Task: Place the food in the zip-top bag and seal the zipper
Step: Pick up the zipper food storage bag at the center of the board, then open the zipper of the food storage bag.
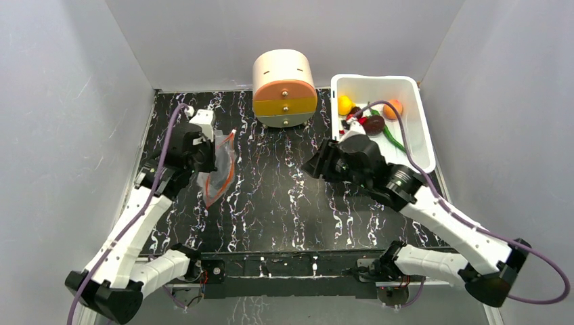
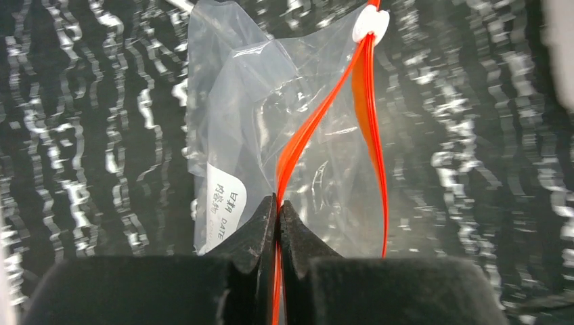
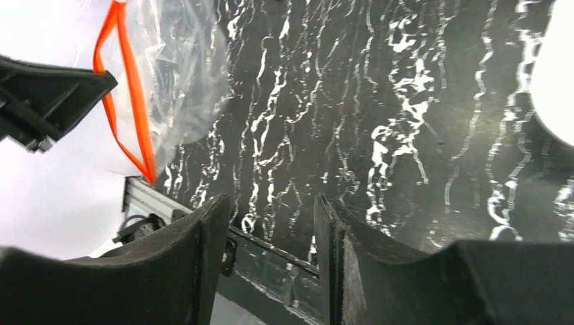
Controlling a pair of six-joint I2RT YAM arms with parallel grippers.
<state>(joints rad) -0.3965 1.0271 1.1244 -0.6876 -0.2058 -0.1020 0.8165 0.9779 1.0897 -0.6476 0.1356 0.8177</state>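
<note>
White arms, black joints, purple cables

The top view looks down on the whole surface from above the zip-top bag. The left wrist view faces the bag very near; the right wrist view, low, sees it from farther right. All share it.

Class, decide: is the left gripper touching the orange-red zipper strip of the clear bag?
Touching. The left wrist view shows the left gripper shut on the zipper, the strip running between its pressed-together fingers with no gap.
</note>
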